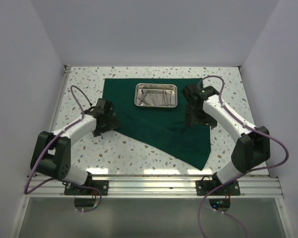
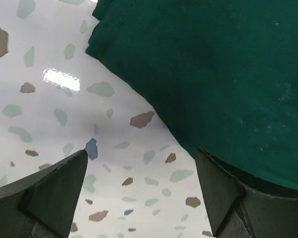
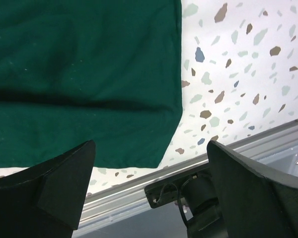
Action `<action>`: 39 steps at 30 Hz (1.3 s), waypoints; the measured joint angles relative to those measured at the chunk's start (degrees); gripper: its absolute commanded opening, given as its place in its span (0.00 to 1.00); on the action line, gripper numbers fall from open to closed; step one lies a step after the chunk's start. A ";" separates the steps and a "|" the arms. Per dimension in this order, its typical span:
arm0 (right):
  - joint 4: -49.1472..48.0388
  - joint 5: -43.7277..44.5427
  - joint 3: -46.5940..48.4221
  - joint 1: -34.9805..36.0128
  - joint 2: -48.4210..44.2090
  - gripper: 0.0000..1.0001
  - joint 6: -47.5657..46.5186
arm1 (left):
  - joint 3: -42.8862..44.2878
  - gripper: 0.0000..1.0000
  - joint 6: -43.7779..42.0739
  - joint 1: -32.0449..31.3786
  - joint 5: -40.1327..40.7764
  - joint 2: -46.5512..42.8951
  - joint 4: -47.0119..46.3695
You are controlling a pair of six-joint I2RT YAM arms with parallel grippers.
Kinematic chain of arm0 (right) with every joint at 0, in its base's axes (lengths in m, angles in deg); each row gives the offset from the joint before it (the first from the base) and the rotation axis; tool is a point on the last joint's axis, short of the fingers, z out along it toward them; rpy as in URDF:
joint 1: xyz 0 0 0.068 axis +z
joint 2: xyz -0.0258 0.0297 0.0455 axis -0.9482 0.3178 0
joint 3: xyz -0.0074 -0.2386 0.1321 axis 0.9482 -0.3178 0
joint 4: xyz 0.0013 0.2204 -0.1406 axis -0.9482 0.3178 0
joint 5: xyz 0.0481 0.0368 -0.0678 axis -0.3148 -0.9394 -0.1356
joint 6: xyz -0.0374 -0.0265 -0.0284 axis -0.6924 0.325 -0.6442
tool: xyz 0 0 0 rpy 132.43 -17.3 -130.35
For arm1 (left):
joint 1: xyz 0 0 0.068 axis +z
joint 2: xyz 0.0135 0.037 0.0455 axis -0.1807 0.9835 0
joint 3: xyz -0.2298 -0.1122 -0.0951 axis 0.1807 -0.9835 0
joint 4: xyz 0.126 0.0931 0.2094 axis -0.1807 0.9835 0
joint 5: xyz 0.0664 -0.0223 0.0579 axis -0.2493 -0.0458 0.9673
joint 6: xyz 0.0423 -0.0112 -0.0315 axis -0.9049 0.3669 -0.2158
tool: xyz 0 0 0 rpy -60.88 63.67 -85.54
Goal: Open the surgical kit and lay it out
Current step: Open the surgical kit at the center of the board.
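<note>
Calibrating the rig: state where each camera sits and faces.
Top external: above, behind the bases, looking down at green cloth, steel tray; left arm, right arm show.
Left wrist: on the left arm, facing down past its open fingers at cloth edge and table.
Right wrist: facing down toward the near rail, past open fingers.
Shared: both wrists see the cloth.

I see the cloth wrap spread flat mid-table, with one corner reaching toward the near right. The tray sits on the cloth's far half, with the instruments inside it. The left gripper is at the cloth's left edge. The right gripper is over its right edge, just right of the tray. Both arm bases sit on the rail at the near edge.
</note>
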 measured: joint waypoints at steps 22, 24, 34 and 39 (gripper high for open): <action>0.31 -0.24 6.08 0.00 5.40 0.99 -4.57 | -1.88 0.79 1.60 0.35 1.75 7.52 -17.62; 0.31 -0.24 7.06 0.00 5.97 0.99 -4.79 | -1.22 0.63 1.40 0.35 1.99 8.50 -17.94; 0.28 -0.24 8.79 0.00 8.83 0.98 -6.12 | 0.87 0.13 1.44 0.37 0.74 12.11 -21.20; 0.15 -0.26 8.79 0.00 9.42 0.98 -6.62 | 1.40 0.15 1.42 0.37 0.20 11.65 -19.12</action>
